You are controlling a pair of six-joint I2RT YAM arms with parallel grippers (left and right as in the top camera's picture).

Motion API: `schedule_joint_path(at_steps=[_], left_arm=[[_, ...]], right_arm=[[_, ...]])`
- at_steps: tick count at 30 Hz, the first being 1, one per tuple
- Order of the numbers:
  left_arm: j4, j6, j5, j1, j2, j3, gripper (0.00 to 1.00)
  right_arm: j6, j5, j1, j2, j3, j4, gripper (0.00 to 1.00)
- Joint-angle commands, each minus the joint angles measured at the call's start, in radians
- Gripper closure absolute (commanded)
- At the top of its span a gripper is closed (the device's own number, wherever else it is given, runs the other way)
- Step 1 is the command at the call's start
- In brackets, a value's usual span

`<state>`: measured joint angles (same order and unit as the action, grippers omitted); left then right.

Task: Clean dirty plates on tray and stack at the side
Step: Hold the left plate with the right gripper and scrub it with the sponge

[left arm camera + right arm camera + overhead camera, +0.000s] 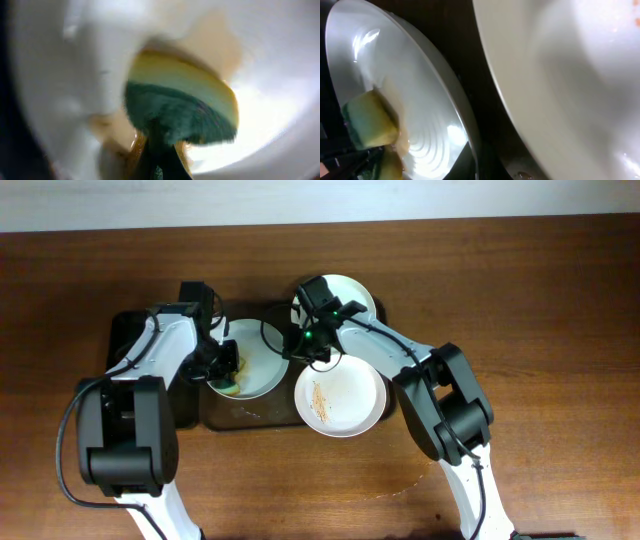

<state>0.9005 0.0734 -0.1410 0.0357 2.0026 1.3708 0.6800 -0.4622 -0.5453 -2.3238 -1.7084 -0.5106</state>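
Worktop (540,300): brown wood, both arms reaching in from the near edge.

Tray (250,415): dark brown and glossy, lies mid-worktop. A few pale specks show on its bare near-left floor. A black tray (125,330) sits just beside its left end, mostly under the left arm.

Plates: three, all white and round, all at the tray.
- Left plate (262,360): on the tray's left half. The right wrist view shows a shiny rim and a brownish wet smear on the surface by the sponge.
- Front plate (345,405): on the tray's near-right part, its near edge overhanging the tray rim. Thin orange streaks left of its centre. It sits just beside the left plate, with a dark strip of tray between them in the right wrist view.
- Back plate (352,292): at the far-right corner, partly hidden by the right arm. The part that shows looks clean.

Sponge (231,386): yellow with a green scrub face, resting on the left plate near its left edge. Blurred in the left wrist view, with brown liquid around it.

Left pincer (225,375): down over the left plate's left side, closed on the sponge. The fingers themselves are blurred.

Right pincer (305,348): low at the right rim of the left plate, where the three plates come nearest. Its fingers are at the bottom of its own camera's view and too small from overhead. Cannot tell how far open it is, or whether it has hold of anything.
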Motion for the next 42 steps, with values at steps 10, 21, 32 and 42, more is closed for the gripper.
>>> schedule_joint_path(at_steps=[10,21,32,42], left_arm=[[-0.277,0.282,0.36,0.001,-0.002,-0.011,0.99],[-0.209,-0.054,-0.27,0.094,-0.002,-0.011,0.99],[-0.282,0.34,0.36,0.101,-0.002,-0.011,0.99],[-0.11,-0.016,0.077,0.102,-0.002,-0.017,0.99]], right_arm=[[0.016,-0.017,0.009,-0.03,-0.011,0.007,0.96],[0.016,-0.017,0.009,-0.03,-0.011,0.007,0.96],[0.016,-0.013,0.009,-0.03,-0.011,0.007,0.96],[0.016,-0.013,0.009,-0.03,-0.011,0.007,0.96]])
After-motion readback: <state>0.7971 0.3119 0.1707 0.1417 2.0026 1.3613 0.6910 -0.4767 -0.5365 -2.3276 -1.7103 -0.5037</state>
